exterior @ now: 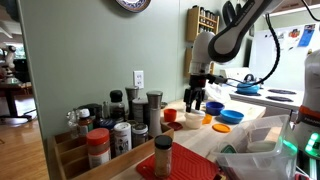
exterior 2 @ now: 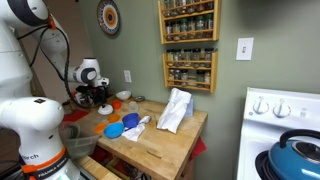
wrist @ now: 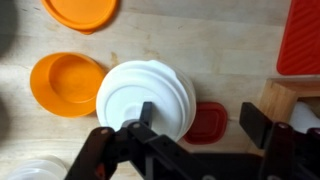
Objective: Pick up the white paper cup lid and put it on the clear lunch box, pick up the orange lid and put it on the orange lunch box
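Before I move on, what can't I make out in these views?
Pincer grip on the white lid: unclear in wrist view; a finger covers its rim.
Orange lid: cut off by the wrist view's top edge.
Clear lunch box: not identifiable; exterior views too small and blurred, wrist view cropped.

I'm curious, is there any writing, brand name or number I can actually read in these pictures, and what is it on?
"ch": seemingly the end of a word on the white robot casing; the rest is cut off.
Wall-rack spice jars: labels too small to read.
Counter jars: labels blurred.
Wall clock: face too small to read.
White lid, orange lunch box: no writing shows.
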